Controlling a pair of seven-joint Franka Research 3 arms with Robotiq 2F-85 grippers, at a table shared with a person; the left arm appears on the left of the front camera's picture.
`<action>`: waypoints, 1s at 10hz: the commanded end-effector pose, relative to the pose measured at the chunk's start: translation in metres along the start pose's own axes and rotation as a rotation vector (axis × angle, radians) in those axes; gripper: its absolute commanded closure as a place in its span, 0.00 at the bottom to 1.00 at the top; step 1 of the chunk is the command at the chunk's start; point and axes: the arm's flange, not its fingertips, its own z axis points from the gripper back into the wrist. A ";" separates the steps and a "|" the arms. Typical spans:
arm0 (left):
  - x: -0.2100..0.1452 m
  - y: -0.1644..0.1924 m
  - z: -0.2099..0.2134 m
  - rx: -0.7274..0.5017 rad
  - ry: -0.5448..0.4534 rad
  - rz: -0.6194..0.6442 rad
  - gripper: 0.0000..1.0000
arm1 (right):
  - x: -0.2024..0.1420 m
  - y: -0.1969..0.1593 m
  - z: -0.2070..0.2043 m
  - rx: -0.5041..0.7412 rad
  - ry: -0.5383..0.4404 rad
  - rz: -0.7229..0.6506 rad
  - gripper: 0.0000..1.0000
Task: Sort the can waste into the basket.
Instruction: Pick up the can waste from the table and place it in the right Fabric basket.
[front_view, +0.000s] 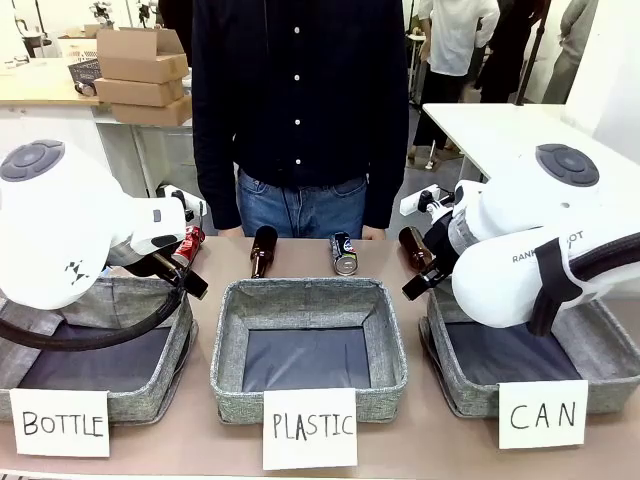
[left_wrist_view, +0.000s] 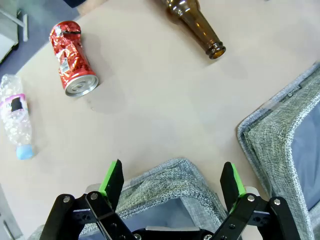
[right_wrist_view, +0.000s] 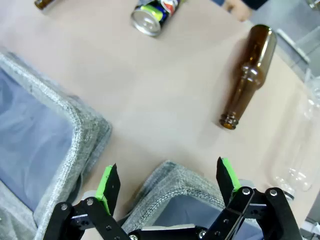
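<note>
Red can (left_wrist_view: 73, 59) beyond left claw (left_wrist_view: 172, 170) — apart, jaws spread

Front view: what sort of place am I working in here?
Probably a robotics lab or workshop staged for waste sorting. The basket signed CAN and its two neighbours carry hand-lettered paper signs, cardboard boxes are stacked behind, and a person stands facing the camera.

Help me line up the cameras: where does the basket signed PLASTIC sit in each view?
Front view: PLASTIC basket, bottom middle.
Left wrist view: PLASTIC basket at the right edge.
Right wrist view: PLASTIC basket at the left edge.
Shared landmark: brown bottle beyond its far rim, at the top of both wrist views.
</note>
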 end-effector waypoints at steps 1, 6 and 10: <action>0.000 0.000 0.000 0.000 0.000 0.000 0.00 | 0.000 0.000 0.001 0.000 -0.002 -0.001 0.00; 0.012 -0.007 0.045 0.041 -0.078 -0.028 0.00 | 0.000 -0.004 0.057 -0.023 -0.080 -0.017 0.00; -0.034 -0.011 0.195 0.000 -0.097 -0.127 0.00 | -0.058 0.001 0.194 -0.015 -0.035 0.010 0.00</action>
